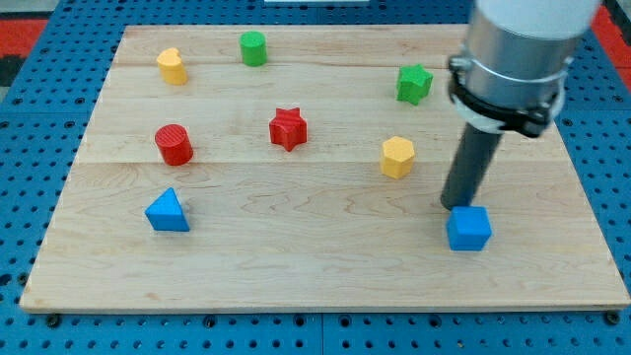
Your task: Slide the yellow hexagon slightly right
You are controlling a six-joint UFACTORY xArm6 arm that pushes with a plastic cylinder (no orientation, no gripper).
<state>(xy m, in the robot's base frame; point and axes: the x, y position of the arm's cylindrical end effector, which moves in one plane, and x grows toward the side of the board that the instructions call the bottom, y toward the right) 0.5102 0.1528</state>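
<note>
The yellow hexagon (397,157) sits on the wooden board (315,266), right of the centre. My tip (455,205) is to the hexagon's lower right, a short gap away, and touches or nearly touches the top left of a blue cube (468,228). The rod rises from there to the arm's grey body at the view's top right.
A red star (288,128) lies left of the hexagon. A green star (415,84) is above it. A red cylinder (174,144), a blue triangle (167,211), a yellow block (172,66) and a green cylinder (253,48) are on the left half.
</note>
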